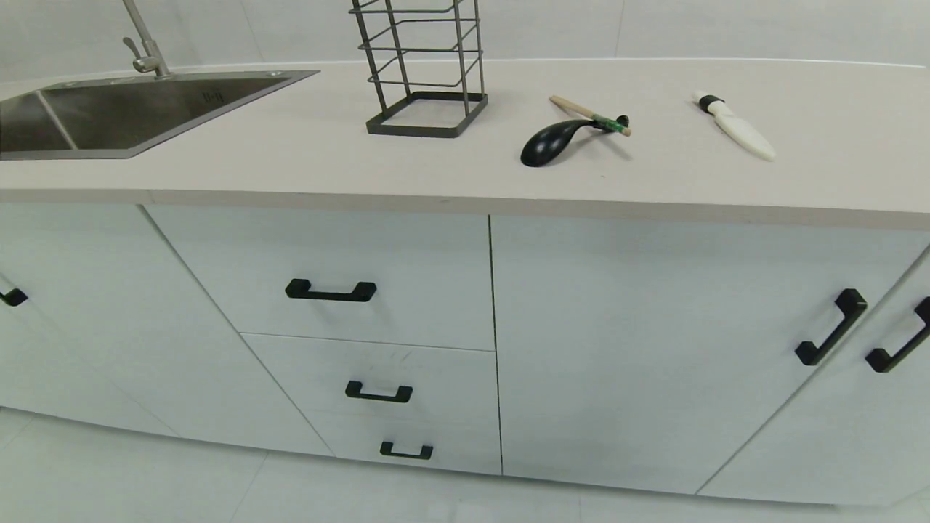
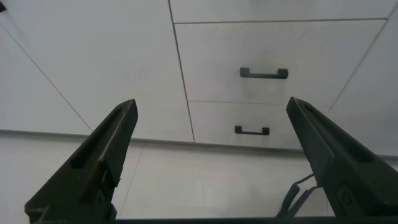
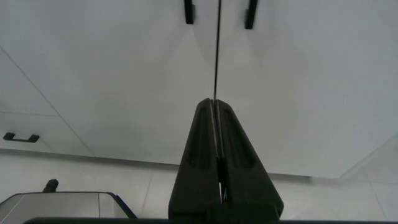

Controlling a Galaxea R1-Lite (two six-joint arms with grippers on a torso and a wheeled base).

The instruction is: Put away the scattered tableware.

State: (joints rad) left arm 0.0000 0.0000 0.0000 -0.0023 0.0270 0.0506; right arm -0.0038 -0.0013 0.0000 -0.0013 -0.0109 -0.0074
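Black in colour, the spoon (image 1: 550, 143) is found on the pale countertop (image 1: 218, 167), to the right of the dark wire rack (image 1: 425, 80). A wooden chopstick (image 1: 587, 114) with a green band is laid across the spoon's handle, touching it. Further right, apart from both, a white utensil (image 1: 735, 131) with a black band is located flat on the same surface. The rack is set upright near the back wall. A steel sink (image 1: 145, 109) with its tap (image 1: 145, 43) is installed at the counter's left end.

The left gripper (image 2: 211, 102) is shown with its fingers spread wide and nothing between them; it is directed at the white drawer fronts, where a black handle (image 2: 263, 73) is visible. The right gripper (image 3: 215, 106) is shown with its fingers pressed together, nothing held, facing the seam between two cabinet doors (image 3: 124, 74).
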